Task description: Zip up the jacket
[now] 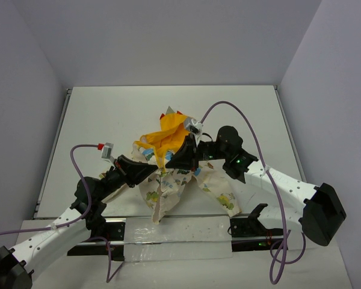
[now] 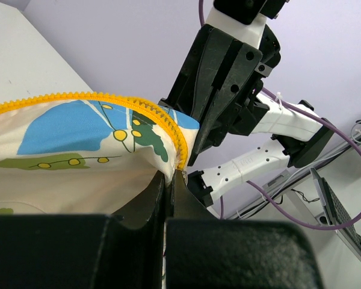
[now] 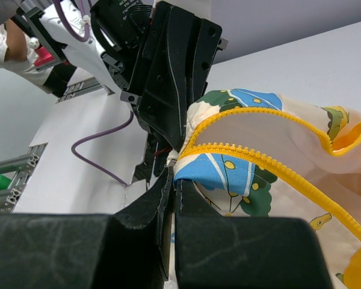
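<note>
**A:** Where did the jacket sit?

**B:** Mid-table, toward the near side, bunched in a heap between the two arms. The cream printed fabric spread toward the bases. The yellow-orange hood was pushed to the far side.

**A:** Why was it gathered like that?

**B:** Both grippers had it by a front edge. The left gripper was clamped on the cream fabric just where the zipper teeth ran down to its tips. The right gripper was pinched tight on a fabric edge too, beside a run of teeth. Their tips nearly met. My reading was that they were holding the two zipper ends close so the halves could be mated.

**A:** Could you see a slider?

**B:** No. Neither wrist view showed one plainly, so I couldn't tell whether the halves were joined.

**A:** What did the overhead view give you?

**B:** The layout: the heap, both arms converging on it, and how much cloth lay slack on the table. The fingers there were only dark shapes against the fabric.

**A:** And the wrist cameras?

**B:** They showed the grip itself. From the left wrist, the teeth arched up and curved down into the closed fingers, with the other gripper just opposite. From the right wrist, two separate tooth lines showed, one above the other, which the left wrist didn't show.
</note>
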Robot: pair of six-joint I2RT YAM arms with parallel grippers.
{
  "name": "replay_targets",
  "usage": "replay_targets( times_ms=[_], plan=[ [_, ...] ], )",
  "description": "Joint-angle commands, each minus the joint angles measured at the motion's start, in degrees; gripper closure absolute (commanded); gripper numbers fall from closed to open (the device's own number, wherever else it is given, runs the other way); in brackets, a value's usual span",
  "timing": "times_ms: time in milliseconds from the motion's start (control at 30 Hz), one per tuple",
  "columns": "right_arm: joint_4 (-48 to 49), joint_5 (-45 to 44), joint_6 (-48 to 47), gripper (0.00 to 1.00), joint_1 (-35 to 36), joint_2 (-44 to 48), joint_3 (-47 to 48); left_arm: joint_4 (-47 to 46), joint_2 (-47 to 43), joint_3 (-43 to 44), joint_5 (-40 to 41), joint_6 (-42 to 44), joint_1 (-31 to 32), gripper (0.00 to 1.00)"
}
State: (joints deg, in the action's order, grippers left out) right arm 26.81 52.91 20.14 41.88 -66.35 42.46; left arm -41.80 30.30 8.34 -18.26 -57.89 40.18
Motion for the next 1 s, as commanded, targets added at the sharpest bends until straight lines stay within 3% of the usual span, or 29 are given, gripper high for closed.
replay_targets(
  times_ms=[0, 967],
  plan=[
    [4.31, -0.70, 0.34, 1.00, 0.72, -0.05, 3.81, -3.37, 0.11, 0.69, -1.58, 0.52, 0.13, 1.00],
    [3.96, -3.86, -0.71, 1.00, 0.57, -1.50, 7.20, -5.31, -0.15, -1.48, -7.58, -1.26, 0.07, 1.00]
  ],
)
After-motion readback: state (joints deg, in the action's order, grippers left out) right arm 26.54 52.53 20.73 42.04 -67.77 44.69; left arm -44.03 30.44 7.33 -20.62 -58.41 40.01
